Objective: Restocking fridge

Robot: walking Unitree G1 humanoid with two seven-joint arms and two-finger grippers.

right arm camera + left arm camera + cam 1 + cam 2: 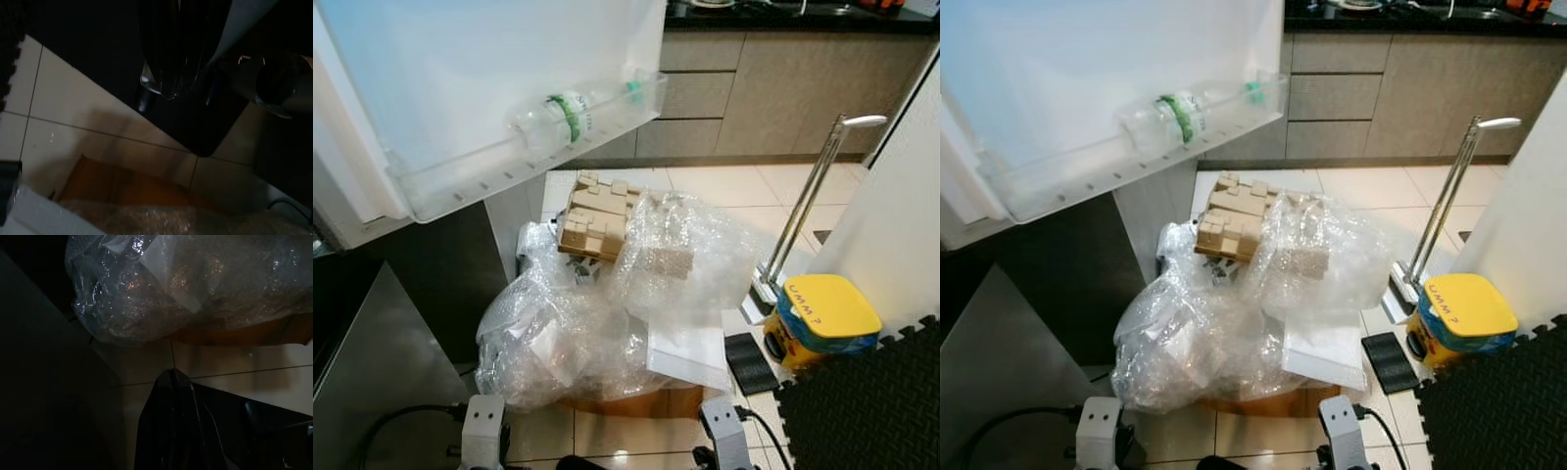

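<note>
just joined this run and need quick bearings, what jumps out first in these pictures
A big heap of crinkled clear bubble wrap fills the floor in front, with a tan cardboard insert on top. Above it, a clear plastic bottle with a green label lies on its side in the open white fridge door's shelf. A yellow-lidded tub sits at right.

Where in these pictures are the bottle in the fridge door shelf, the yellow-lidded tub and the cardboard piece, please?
bottle (558, 119), left eye view, on its green label band.
yellow-lidded tub (830, 305), left eye view, middle of the lid.
cardboard piece (1231, 223), right eye view, centre of its top face.
</note>
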